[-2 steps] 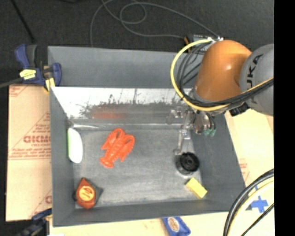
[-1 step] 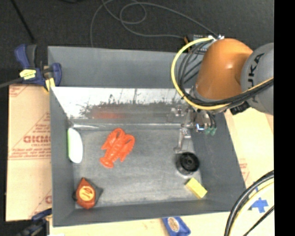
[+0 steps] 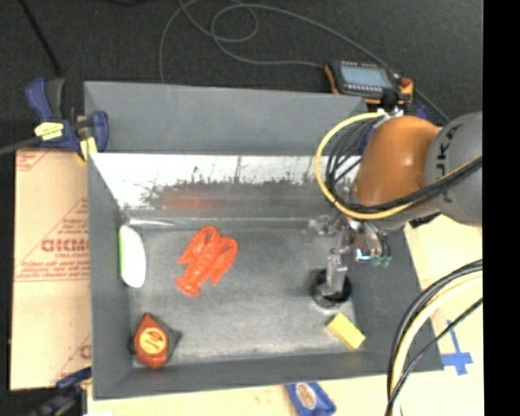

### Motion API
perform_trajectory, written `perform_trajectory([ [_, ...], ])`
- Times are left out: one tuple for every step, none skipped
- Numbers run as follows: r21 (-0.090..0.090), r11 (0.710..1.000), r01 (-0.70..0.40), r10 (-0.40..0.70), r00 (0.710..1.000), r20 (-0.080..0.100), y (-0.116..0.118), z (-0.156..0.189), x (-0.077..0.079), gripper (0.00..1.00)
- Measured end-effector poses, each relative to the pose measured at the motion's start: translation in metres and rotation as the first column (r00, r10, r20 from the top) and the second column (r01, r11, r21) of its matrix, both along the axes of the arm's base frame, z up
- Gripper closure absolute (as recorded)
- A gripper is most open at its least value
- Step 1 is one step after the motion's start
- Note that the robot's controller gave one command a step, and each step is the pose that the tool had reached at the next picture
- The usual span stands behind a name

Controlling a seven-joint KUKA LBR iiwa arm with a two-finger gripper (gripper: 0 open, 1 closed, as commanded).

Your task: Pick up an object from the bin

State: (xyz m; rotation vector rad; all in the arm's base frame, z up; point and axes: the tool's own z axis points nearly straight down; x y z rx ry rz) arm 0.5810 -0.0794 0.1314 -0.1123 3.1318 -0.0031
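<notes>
Closest to the camera, the arm's orange cover (image 3: 394,162) is hanging high over the grey bin (image 3: 227,122), with yellow and black cables (image 3: 335,154) looping round it.

A red lobster toy (image 3: 207,258) is lying on the bin's flat grey floor, a bit left of the middle. Left of the lobster, a white and green oval thing (image 3: 132,256) is resting by the bin's left wall. Below and left of the lobster, an orange round thing (image 3: 152,341) is sitting in the near corner. Behind the lobster, the shiny back wall (image 3: 219,183) is showing dark scratches and a faint red smear.

Well to the right of the lobster, the gripper (image 3: 331,291) is pointing straight down at the floor. A dark round spot (image 3: 328,299) is showing under its tip; I cannot tell if that is a thing or a shadow. I cannot tell if the gripper is released or clenched, or grasping anything. A yellow block (image 3: 345,331) is lying just beside it, farther right of the lobster and nearer the front wall.

Around the bin, the ground is looking dark, with a thin wire (image 3: 244,20) curling on it. Far up and right of the lobster, a little box with a screen (image 3: 361,77) is lying past the bin's back rim.
</notes>
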Motion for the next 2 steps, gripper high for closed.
perform_trajectory([
  [0.001,0.999,-0.036,0.036,0.999,-0.007,-0.024,-0.007,-0.011,0.0],
  [0.0,1.0,0.026,-0.026,1.0,-0.001,-0.066,0.0,-0.01,0.0],
])
